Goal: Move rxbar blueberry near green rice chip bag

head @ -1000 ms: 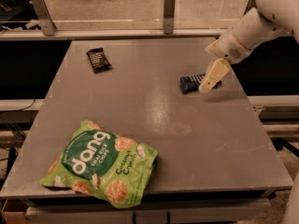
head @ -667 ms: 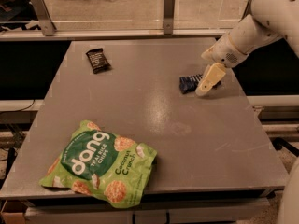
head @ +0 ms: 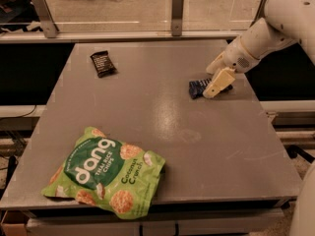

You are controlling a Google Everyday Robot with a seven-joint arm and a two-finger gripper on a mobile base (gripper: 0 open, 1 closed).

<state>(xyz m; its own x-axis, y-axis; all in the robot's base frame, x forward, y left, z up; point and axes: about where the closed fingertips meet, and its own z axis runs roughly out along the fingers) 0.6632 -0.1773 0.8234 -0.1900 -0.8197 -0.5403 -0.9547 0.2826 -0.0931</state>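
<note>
- The gripper (head: 216,86) is hanging low at the table's (head: 162,132) right side, over the rxbar's (head: 198,87) middle; whether it is gripping cannot be told.
- The chip bag (head: 106,173) is lying front left, well apart.
- 1 black bar (head: 103,63) is sitting far left.

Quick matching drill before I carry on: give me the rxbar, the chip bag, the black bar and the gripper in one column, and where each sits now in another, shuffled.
1. rxbar blueberry
2. green rice chip bag
3. black bar wrapper
4. gripper

A. front-left of the table
B. down over the blue bar's middle
C. back-left of the table
D. flat on the table's right side, both its ends showing

Pairs: 1-D, 2-A, 3-C, 4-B.
</note>
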